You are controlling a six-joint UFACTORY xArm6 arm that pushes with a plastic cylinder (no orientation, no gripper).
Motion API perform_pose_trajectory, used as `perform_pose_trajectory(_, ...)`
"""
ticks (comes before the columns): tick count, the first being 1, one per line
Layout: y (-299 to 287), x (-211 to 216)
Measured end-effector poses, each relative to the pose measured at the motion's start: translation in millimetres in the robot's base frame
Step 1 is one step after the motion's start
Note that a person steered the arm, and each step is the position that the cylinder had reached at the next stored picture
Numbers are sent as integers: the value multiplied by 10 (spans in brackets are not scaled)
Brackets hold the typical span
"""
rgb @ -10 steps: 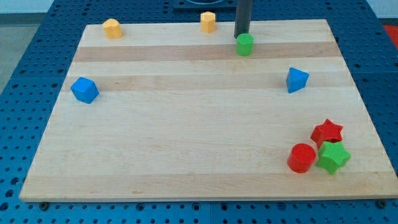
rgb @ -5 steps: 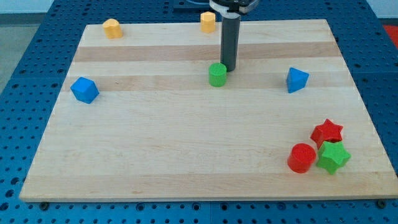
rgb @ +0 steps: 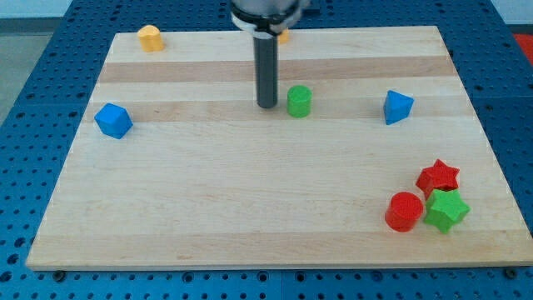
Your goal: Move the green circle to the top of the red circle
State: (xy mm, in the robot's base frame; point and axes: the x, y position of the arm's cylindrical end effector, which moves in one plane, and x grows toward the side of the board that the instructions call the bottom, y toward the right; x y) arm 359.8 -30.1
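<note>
The green circle stands on the wooden board, a little above the middle. My tip is down on the board just to the view's left of the green circle, a small gap apart. The red circle sits far off at the view's bottom right, touching a green star, with a red star just above them.
A blue triangular block lies to the view's right of the green circle. A blue block sits at the left. An orange block is at the top left; another orange block is mostly hidden behind the rod.
The green circle was pushed down and left from the top edge to the upper middle. My tip then moved from its upper right round to its left side.
</note>
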Motion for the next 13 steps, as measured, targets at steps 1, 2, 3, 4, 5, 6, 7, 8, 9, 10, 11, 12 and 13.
perform_pose_trajectory(1,-17,-281)
perform_pose_trajectory(2,226,-215)
perform_pose_trajectory(3,370,105)
perform_pose_trajectory(4,484,262)
perform_pose_trajectory(5,419,-47)
perform_pose_trajectory(6,550,-137)
perform_pose_trajectory(7,701,115)
perform_pose_trajectory(8,820,595)
perform_pose_trajectory(9,880,851)
perform_pose_trajectory(10,782,739)
perform_pose_trajectory(11,752,547)
perform_pose_trajectory(12,910,705)
perform_pose_trajectory(13,1243,971)
